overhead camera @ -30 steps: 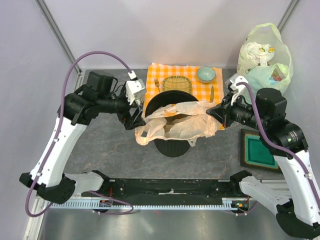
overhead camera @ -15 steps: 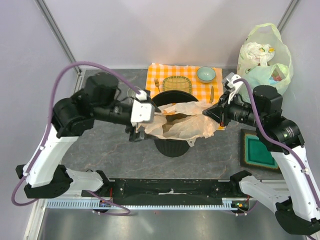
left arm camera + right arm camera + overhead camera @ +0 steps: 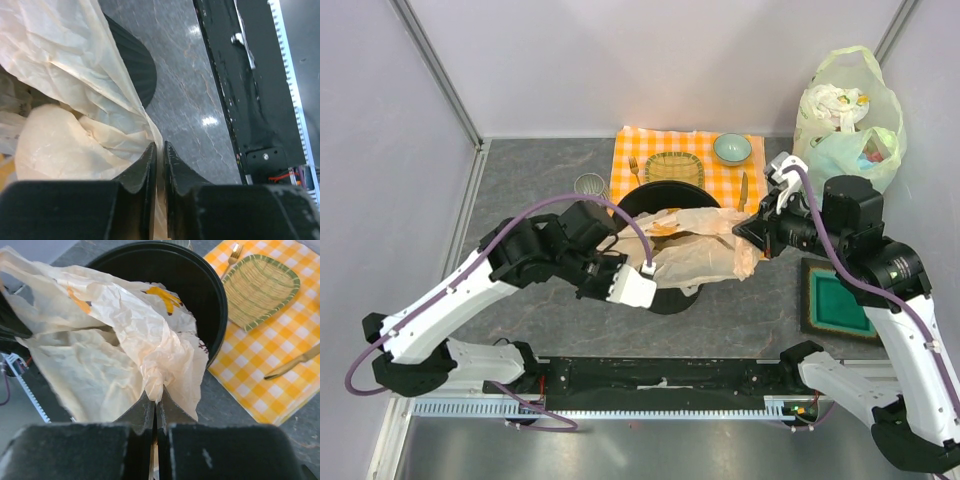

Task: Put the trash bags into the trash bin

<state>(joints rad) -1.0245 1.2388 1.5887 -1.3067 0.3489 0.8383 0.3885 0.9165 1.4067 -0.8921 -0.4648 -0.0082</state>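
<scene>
The pale peach trash bag point(image 3: 705, 240) lies crumpled across the open top of the black trash bin point(image 3: 665, 192) and spills over its right rim. My right gripper point(image 3: 752, 232) is at the bin's right side, shut on a twisted bunch of the bag point(image 3: 150, 335) beside the bin's rim point(image 3: 210, 295). My left gripper point(image 3: 658, 272) is at the bin's near side. Its jaws point(image 3: 160, 150) are closed on a thin edge of the bag point(image 3: 60, 65), next to the bin's ribbed wall point(image 3: 135, 62).
Behind the bin lies an orange checked cloth point(image 3: 720, 178) with a woven plate point(image 3: 673, 167), a bowl point(image 3: 732, 148), a fork and a knife. A grey mug point(image 3: 590, 186) stands left of it. A green translucent bag point(image 3: 850, 120) sits back right, a green tray point(image 3: 838, 305) right.
My left arm has swung from the bin's left side round to its near side, and its jaws have closed on the bag's edge. The right gripper has kept its hold and barely moved.
</scene>
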